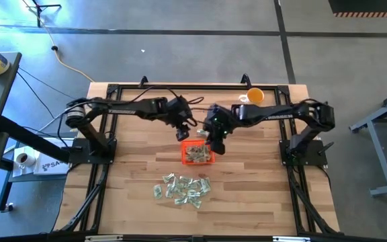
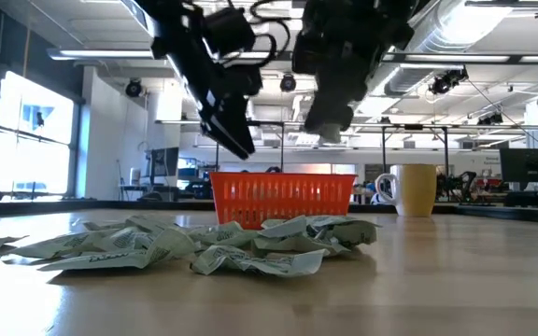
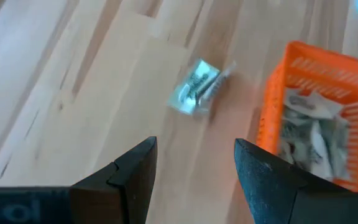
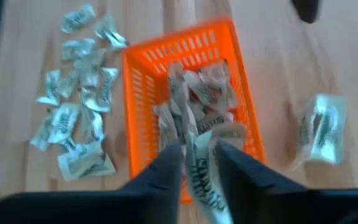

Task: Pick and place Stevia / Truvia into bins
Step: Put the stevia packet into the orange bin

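The tray (image 1: 197, 154) sits mid-table, part full, with a heap of packets (image 1: 182, 189) just in front. The right gripper (image 4: 194, 163) above it pinches one packet — light, limp paper, best nipped by an edge. The left gripper (image 3: 194, 163) is spread, empty — a stray packet (image 3: 197, 86) beside the tray.

wooden table (image 1: 133, 175), orange tray (image 1: 197, 160), loose sweetener packets (image 1: 182, 189), yellow cup (image 1: 254, 95)

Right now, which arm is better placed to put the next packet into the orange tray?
Right. The right gripper holds a packet above the orange tray; the left gripper is open and empty beside it.
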### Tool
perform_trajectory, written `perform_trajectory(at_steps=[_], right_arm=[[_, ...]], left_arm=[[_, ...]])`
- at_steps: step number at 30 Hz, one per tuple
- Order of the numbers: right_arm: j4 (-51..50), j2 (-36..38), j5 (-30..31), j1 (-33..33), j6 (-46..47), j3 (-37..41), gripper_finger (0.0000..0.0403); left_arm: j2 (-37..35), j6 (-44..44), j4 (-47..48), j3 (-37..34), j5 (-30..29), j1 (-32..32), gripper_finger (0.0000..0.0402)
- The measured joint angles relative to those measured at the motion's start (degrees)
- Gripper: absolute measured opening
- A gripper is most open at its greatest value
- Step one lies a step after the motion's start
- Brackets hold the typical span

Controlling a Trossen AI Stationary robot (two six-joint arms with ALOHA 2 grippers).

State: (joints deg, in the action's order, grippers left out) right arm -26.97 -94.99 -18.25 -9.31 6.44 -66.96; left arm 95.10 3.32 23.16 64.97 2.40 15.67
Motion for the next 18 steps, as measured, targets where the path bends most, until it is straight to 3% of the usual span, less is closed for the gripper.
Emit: perform_trajectory(at_steps=[5, 9, 13, 18], right_arm=[[-1.31, -0.05, 2.96, 1.22, 3.1, -0.02, 0.0212], [-4.74, 2.42, 4.31, 1.19, 5.37, -0.02, 0.0286], [-11.07, 7.58, 13.26, 1.99, 5.1, -0.02, 0.0326], [-18.34, 14.96, 26.13, 2.21, 3.84, -0.04, 0.0339]], left_arm=[[3.93, -2.78, -5.35, 0.06, 1.92, 1.72, 0.0248], [6.5, -4.05, -9.74, 0.03, 4.9, 2.42, 0.0248], [9.44, -7.3, -12.43, -0.02, 5.32, 2.35, 0.0248], [12.77, -13.14, -14.32, 0.0, 4.17, 2.35, 0.0248]])
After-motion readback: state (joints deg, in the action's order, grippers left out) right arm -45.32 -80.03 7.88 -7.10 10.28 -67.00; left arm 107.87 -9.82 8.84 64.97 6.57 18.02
